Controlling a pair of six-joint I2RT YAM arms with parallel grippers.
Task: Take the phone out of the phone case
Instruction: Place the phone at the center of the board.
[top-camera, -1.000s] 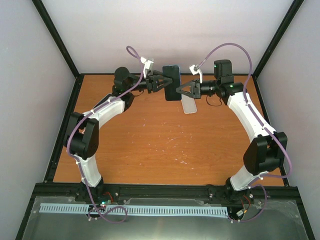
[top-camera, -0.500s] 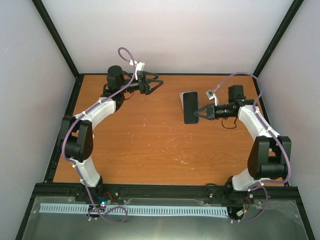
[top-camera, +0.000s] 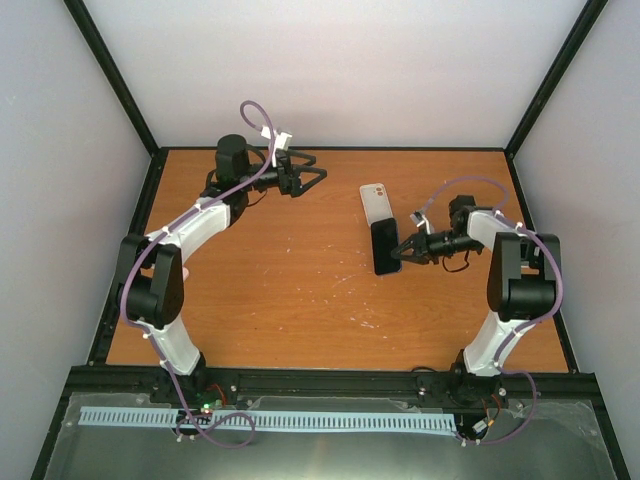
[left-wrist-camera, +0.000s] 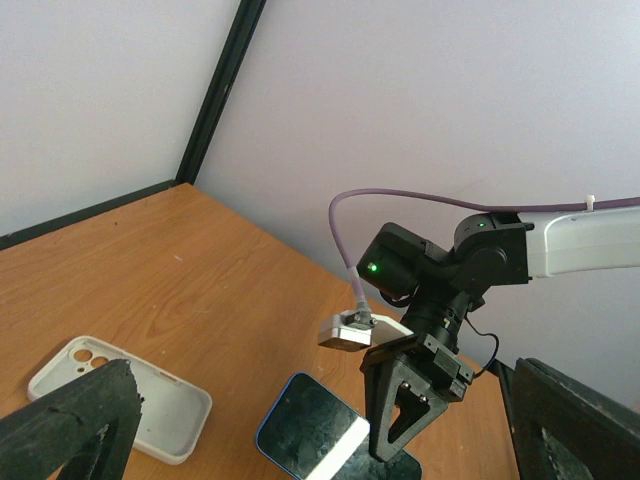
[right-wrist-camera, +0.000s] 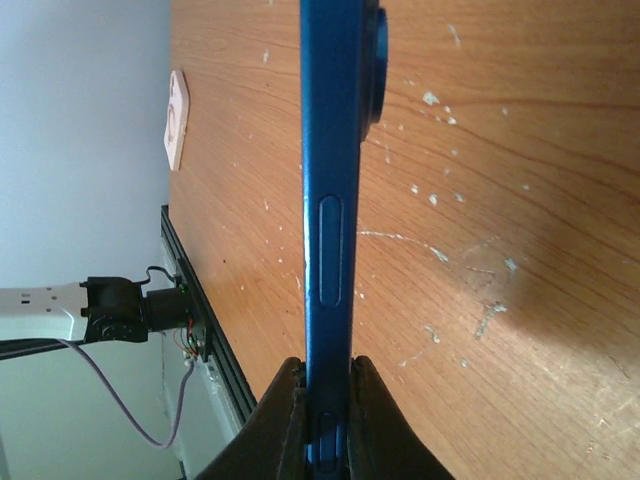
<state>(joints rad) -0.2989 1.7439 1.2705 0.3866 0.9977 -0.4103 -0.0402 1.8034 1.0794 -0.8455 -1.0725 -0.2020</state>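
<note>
Tabletop (top-camera: 280, 280) — phone (top-camera: 385, 247) lowered near case (top-camera: 373, 202) | left end effector (top-camera: 310, 180) opened, withdrawn

**Where I work: a small walled box**

Beneath me lies a flat orange-brown wooden tabletop (top-camera: 300, 300), its grain flecked with small white scuff marks (top-camera: 352, 281). Plain pale lilac-white walls (top-camera: 330, 70) close me in on three sides — back, left and right. Slim black metal corner posts (top-camera: 112, 75) run up where the walls meet. At the near edge a black metal rail (top-camera: 330, 380) borders the wood; beyond it sit a long white slotted plastic strip (top-camera: 300, 421) and a dull grey metal sheet (top-camera: 330, 455). The light is soft and even.
</note>
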